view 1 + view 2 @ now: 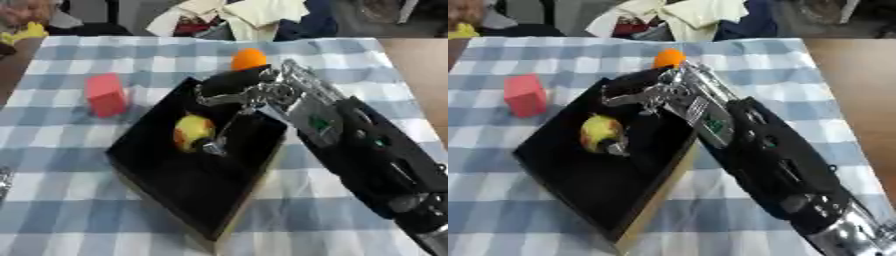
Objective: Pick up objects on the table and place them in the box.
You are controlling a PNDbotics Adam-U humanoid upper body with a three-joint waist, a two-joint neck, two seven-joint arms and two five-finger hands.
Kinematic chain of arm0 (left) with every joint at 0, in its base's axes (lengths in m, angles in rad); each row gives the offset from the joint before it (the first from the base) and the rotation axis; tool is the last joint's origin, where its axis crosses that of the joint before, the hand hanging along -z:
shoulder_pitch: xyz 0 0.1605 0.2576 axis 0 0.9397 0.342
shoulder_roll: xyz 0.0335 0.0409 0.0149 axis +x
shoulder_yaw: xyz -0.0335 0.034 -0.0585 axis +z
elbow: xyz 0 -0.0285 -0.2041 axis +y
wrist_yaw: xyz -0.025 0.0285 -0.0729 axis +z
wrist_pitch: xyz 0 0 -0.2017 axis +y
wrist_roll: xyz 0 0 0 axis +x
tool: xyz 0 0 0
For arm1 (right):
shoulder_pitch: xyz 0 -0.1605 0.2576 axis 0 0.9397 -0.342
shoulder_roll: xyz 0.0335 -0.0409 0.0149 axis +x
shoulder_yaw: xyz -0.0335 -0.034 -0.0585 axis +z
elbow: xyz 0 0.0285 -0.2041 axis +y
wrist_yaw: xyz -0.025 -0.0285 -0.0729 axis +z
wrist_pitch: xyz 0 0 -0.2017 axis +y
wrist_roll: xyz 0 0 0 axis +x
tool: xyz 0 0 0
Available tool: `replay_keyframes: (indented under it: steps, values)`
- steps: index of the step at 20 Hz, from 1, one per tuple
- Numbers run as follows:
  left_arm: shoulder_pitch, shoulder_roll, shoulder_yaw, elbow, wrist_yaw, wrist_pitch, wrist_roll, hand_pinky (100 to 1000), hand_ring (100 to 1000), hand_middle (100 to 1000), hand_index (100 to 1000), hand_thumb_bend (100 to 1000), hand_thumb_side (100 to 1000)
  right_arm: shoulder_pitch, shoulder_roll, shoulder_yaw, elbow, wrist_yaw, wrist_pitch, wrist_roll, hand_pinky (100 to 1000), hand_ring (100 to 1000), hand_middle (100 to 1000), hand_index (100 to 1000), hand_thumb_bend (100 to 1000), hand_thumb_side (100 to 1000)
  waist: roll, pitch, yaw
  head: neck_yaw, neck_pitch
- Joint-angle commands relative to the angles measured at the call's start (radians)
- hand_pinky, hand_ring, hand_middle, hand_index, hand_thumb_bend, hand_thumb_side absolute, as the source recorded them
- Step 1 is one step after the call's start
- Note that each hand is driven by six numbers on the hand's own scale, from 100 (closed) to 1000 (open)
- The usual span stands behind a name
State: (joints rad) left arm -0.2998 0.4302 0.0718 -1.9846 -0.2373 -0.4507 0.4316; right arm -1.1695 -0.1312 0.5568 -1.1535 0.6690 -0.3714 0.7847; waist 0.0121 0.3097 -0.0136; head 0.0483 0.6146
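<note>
Black shallow box (188, 187) with tan edges, lying askew on the blue-and-white checked tablecloth (70, 200), with the right hand (241, 97) reaching over it.

A round yellow-and-red fruit-like object (192, 131) is above the box's floor, and one straightened finger of the right hand touches it; the hand is holding it. A red block (106, 94) stands on the cloth left of the box. An orange ball (248, 59) sits just beyond the box's far corner.

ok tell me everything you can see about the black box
The black box is a shallow, open-topped tray with a dark inside and tan outer edges, lying turned cornerwise on the checked tablecloth. A yellow-red fruit is held above its floor by the right hand. The right hand reaches over its far end, one finger at the fruit.
</note>
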Motion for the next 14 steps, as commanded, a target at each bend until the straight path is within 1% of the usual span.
replay_keyframes:
  steps: [1, 4, 7, 8, 9, 10, 11, 14]
  values:
    - [-0.01, 0.01, 0.003, -0.015, 0.007, -0.002, -0.006, 517, 726, 666, 804, 175, 897, -0.014, 0.017, 0.003, 0.011, 0.042, -0.166, 0.118, 753, 787, 673, 768, 100, 472, 0.005, -0.019, 0.002, -0.005, -0.009]
    - [-0.01, 0.009, 0.004, -0.015, 0.009, -0.002, -0.008, 516, 726, 666, 803, 175, 897, -0.008, 0.029, 0.01, 0.025, 0.074, -0.203, 0.117, 756, 795, 690, 773, 100, 501, 0.005, -0.018, 0.003, -0.005, -0.009]
    - [-0.009, 0.009, 0.004, -0.015, 0.01, -0.002, -0.008, 516, 726, 666, 802, 174, 896, -0.004, 0.034, 0.012, 0.031, 0.108, -0.244, 0.115, 762, 807, 719, 797, 100, 574, 0.005, -0.019, 0.003, -0.005, -0.01]
    - [-0.009, 0.009, 0.004, -0.015, 0.01, -0.002, -0.009, 516, 726, 666, 802, 174, 896, -0.003, 0.034, 0.012, 0.031, 0.119, -0.257, 0.114, 764, 813, 732, 807, 132, 592, 0.005, -0.019, 0.003, -0.004, -0.01]
    - [-0.008, 0.009, 0.004, -0.015, 0.01, -0.002, -0.009, 516, 726, 666, 802, 174, 896, -0.002, 0.033, 0.01, 0.031, 0.128, -0.269, 0.112, 770, 820, 744, 820, 195, 610, 0.005, -0.019, 0.002, -0.004, -0.01]
    - [-0.008, 0.009, 0.004, -0.015, 0.01, -0.002, -0.01, 516, 726, 666, 801, 174, 896, -0.003, 0.031, 0.007, 0.029, 0.138, -0.28, 0.108, 772, 822, 750, 827, 222, 617, 0.005, -0.019, 0.002, -0.004, -0.01]
    - [-0.007, 0.009, 0.004, -0.015, 0.01, -0.002, -0.01, 516, 726, 666, 801, 174, 896, -0.004, 0.029, 0.004, 0.027, 0.146, -0.29, 0.106, 781, 832, 769, 844, 280, 634, 0.005, -0.019, 0.001, -0.004, -0.011]
    - [-0.007, 0.009, 0.003, -0.015, 0.011, -0.002, -0.011, 516, 726, 666, 801, 174, 896, -0.008, 0.02, -0.006, 0.017, 0.165, -0.312, 0.098, 797, 851, 802, 864, 374, 659, 0.005, -0.02, -0.001, -0.003, -0.011]
